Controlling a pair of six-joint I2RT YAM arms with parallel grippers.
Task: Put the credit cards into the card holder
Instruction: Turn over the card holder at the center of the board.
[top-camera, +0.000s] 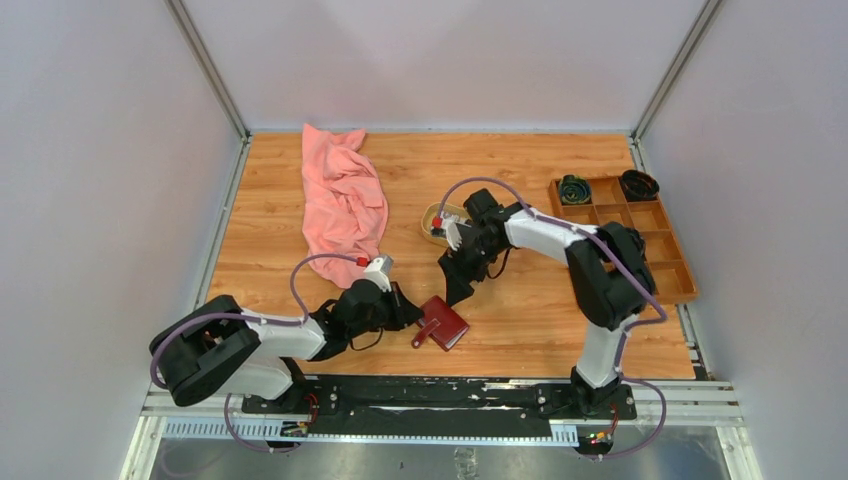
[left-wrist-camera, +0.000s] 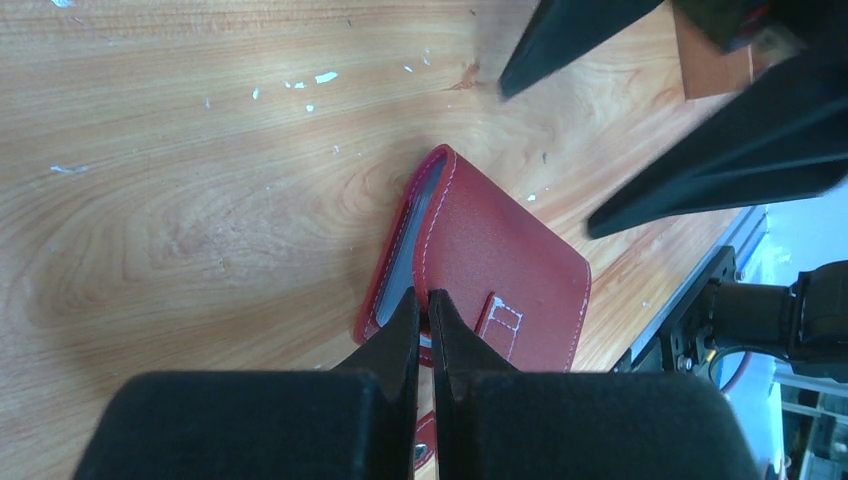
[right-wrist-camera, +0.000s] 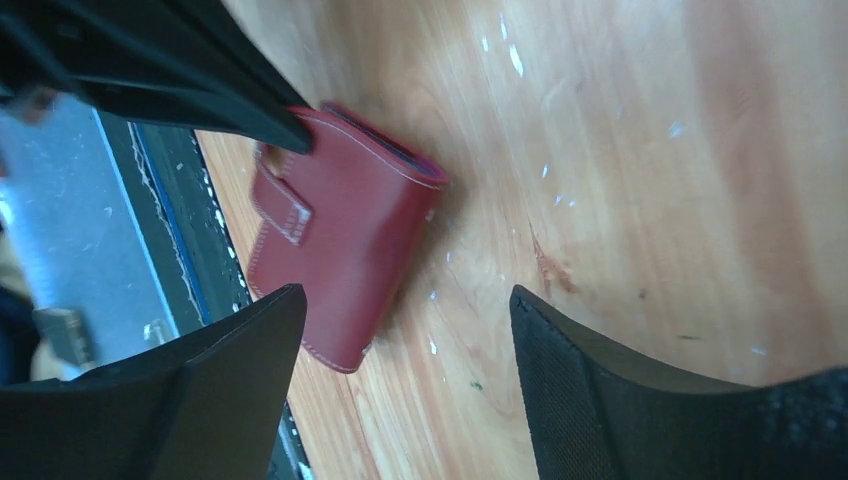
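The holder (top-camera: 445, 325) lies shut on the desk (top-camera: 530, 330), near the middle of its near edge, a strap sticking out towards the left arm. From above, the left gripper (top-camera: 414, 312) and right gripper (top-camera: 459, 288) both crowd it, and their jaws cannot be read.

The left wrist view settles the left one: its fingers (left-wrist-camera: 400, 330) are pressed together, tips at the holder's (left-wrist-camera: 500, 270) edge. Whether they nip any leather I cannot tell. This view best shows a grey layer inside the holder's open side.

The right wrist view shows the right gripper (right-wrist-camera: 405, 300) spread wide above the holder's (right-wrist-camera: 340, 240) end, gripping nothing.

Only the top view takes in the cloth (top-camera: 342, 200), dish (top-camera: 432, 218) and tray (top-camera: 680, 270).
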